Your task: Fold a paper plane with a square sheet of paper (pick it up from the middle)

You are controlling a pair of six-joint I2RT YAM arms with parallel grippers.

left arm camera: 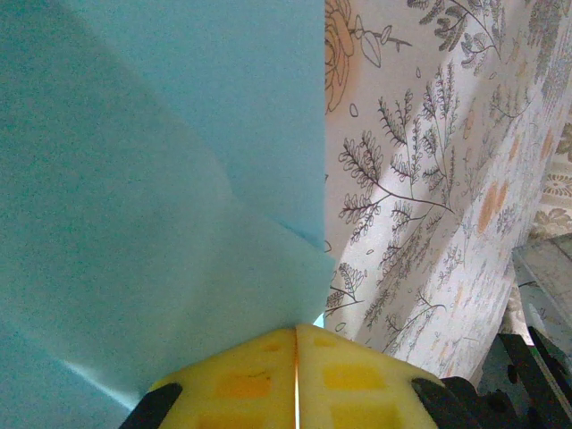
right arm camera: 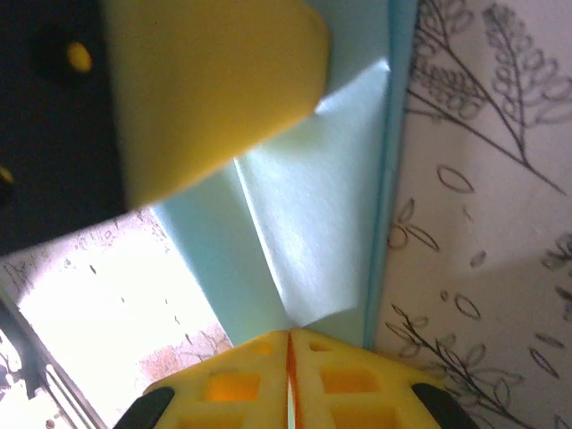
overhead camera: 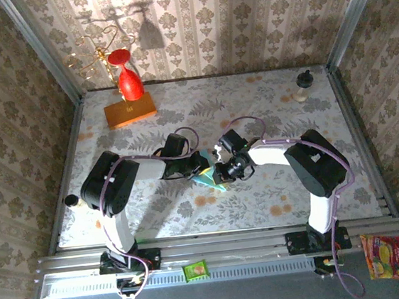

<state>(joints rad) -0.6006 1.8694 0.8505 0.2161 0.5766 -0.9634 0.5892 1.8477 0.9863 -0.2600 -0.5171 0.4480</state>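
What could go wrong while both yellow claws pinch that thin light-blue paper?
The left gripper and right gripper are both shut on the thin light-blue paper sheet; pulling apart might tear it. The left seems to pinch just an edge, so it could slip. The grippers sit close together and might bump.

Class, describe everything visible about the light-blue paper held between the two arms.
The thin light-blue sheet of paper is plain, matte and partly folded, showing overlapping layers and straight creases. It sits mid-table over the floral tablecloth. The left tool and right tool are both shut on its edges, facing each other.
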